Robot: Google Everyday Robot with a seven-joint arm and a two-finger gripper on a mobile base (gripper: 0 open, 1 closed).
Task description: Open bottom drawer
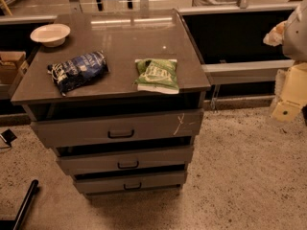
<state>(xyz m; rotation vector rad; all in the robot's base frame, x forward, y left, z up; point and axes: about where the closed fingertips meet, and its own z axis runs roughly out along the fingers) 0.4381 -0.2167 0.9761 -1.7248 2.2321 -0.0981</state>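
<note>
A grey cabinet stands in the middle of the view with three stacked drawers. The bottom drawer is the lowest and smallest-looking front, with a small dark centre handle. It looks pushed in, set back under the middle drawer. The top drawer is the widest and has a white scratch. My gripper is the cream-coloured part at the far right edge, raised well above the cabinet top. It is well apart from the drawers and holds nothing that I can see.
On the cabinet top lie a white bowl, a blue chip bag and a green chip bag. A black pole lies at the lower left. A cardboard box sits left. Speckled floor stretches to the right.
</note>
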